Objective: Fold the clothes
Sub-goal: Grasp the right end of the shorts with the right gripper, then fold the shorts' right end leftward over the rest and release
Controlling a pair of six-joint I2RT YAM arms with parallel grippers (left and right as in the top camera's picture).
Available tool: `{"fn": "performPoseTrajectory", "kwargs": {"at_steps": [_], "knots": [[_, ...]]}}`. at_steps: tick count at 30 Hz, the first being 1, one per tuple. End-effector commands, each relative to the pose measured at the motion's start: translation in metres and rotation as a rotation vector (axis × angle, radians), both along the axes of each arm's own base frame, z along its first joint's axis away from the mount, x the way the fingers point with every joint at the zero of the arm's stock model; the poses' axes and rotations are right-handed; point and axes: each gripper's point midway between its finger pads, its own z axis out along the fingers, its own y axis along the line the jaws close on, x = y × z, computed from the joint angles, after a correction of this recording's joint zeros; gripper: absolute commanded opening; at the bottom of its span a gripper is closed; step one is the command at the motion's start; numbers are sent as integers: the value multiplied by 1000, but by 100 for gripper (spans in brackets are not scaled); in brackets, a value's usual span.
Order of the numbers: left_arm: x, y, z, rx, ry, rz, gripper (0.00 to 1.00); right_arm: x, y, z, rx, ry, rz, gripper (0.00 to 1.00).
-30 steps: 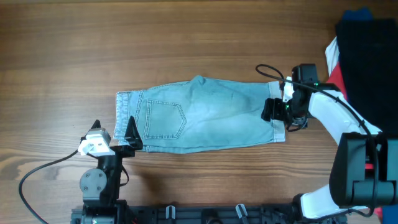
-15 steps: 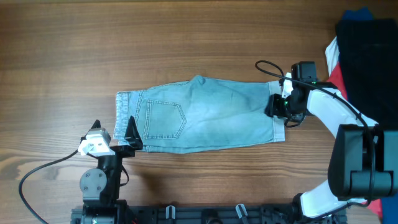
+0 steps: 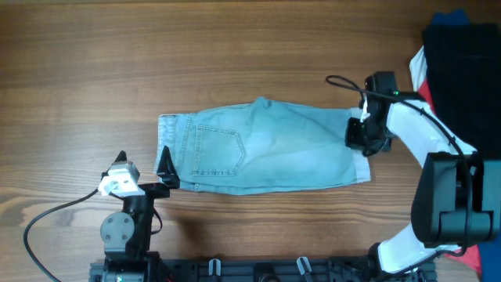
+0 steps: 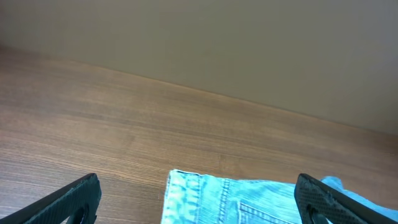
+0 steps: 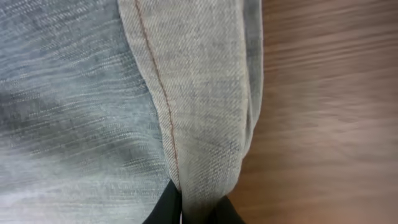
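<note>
The clothes, light-blue denim shorts (image 3: 266, 149), lie flat across the middle of the table, waistband to the left and a stitched back pocket (image 3: 215, 149) facing up. At their right end my right gripper (image 3: 362, 135) is shut on the leg hem. In the right wrist view the folded hem (image 5: 199, 124) is pinched between the black fingertips (image 5: 165, 210). My left gripper (image 3: 142, 163) stands wide open at the waistband's near left corner. Its fingers (image 4: 74, 199) straddle the waistband edge (image 4: 186, 196) without touching it.
A black garment (image 3: 462, 63) lies piled at the far right, with a red shirt (image 3: 427, 94) and something blue (image 3: 450, 16) showing beneath it. The right arm's cable (image 3: 343, 82) loops above the wrist. The left arm's base (image 3: 121, 231) stands at the front edge.
My right gripper has shut on the leg hem and shifted right. The whole pair of shorts has slid a little to the right with it. The left arm has not moved.
</note>
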Motion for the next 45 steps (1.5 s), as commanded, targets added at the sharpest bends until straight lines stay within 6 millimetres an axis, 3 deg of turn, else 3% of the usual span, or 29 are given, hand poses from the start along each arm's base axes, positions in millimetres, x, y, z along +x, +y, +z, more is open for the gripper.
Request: {"fn": "performPoseTrajectory", "kwargs": {"at_steps": [1,5,10,12,16,20,23,28,31,36,45], "knots": [[0,0,0,20,-5,1,100,20,-32,42,-180,-80,-32,4],[0,0,0,20,-5,1,100,21,-35,89,-193,-155,-78,4],[0,0,0,20,-5,1,100,22,7,152,-100,-336,-7,4],[0,0,0,20,-5,1,100,18,34,171,-9,-402,45,4],[0,0,0,20,-5,1,100,8,89,180,178,-407,103,4],[0,0,0,20,-5,1,100,14,183,203,441,-494,229,4],[0,0,0,20,-5,1,100,10,226,192,493,-468,275,4],[0,0,0,20,-4,1,100,8,292,134,532,-345,316,4],[0,0,0,20,-5,1,100,5,332,133,646,-346,360,4],[0,0,0,20,-5,1,100,-1,358,152,751,-372,381,4],[0,0,0,20,-4,1,100,-23,374,138,659,-393,401,4]]}}
